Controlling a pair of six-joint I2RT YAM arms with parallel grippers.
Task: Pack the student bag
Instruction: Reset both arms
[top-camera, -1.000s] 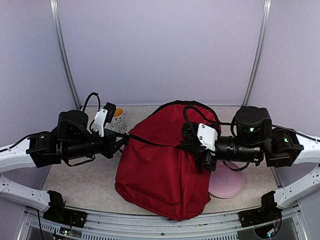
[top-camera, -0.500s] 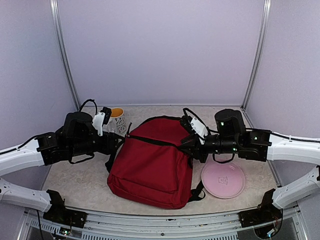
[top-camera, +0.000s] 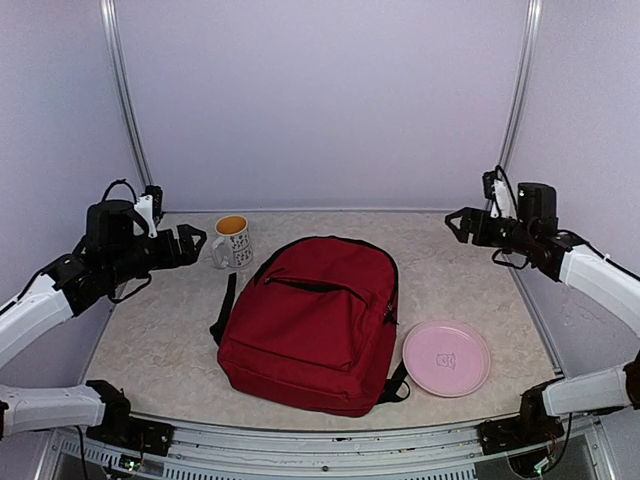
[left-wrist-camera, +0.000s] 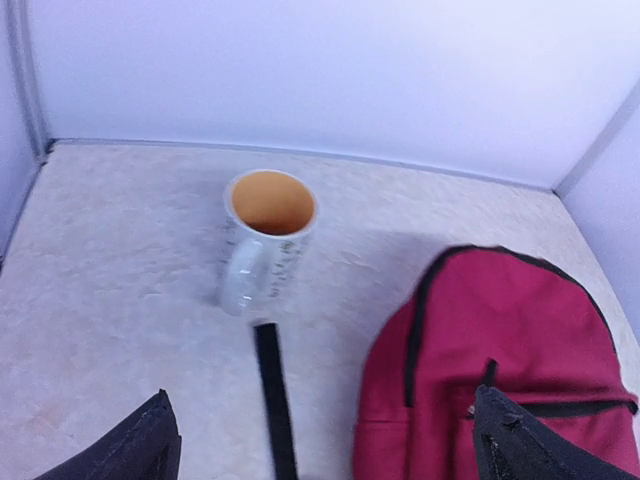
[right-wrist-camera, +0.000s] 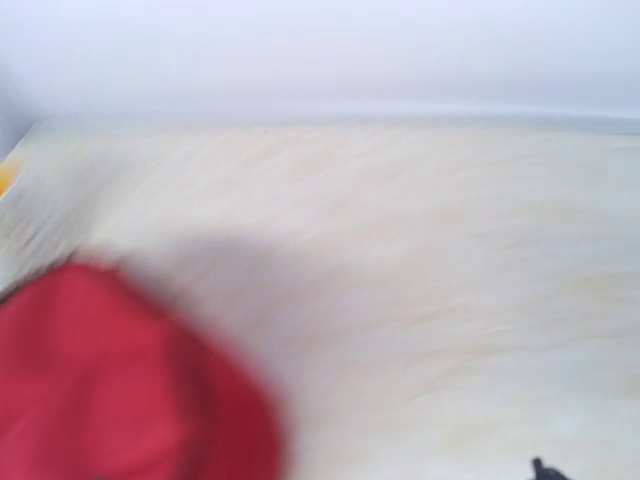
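Observation:
The student bag (top-camera: 310, 320) is a dark red backpack lying flat in the middle of the table, front pocket up, zippers shut. A black strap (top-camera: 222, 310) trails from its left side. My left gripper (top-camera: 183, 245) hovers open at the far left, apart from the bag, with nothing between its fingers. The left wrist view shows the bag's (left-wrist-camera: 500, 330) top corner and the strap (left-wrist-camera: 275, 400) between the spread fingertips (left-wrist-camera: 150, 445). My right gripper (top-camera: 456, 226) hangs open at the far right, empty and well clear of the bag. The right wrist view is blurred, with the bag (right-wrist-camera: 100, 390) at lower left.
A white mug (top-camera: 232, 241) with an orange inside stands just left of the bag's top, also under the left wrist camera (left-wrist-camera: 268, 235). A pink plate (top-camera: 446, 358) lies at the bag's right, near the front edge. Walls close the back and sides.
Both grippers opened and let go of the bag, then drew back to the left and right sides. The bag dropped from a raised, bunched shape to lying flat.

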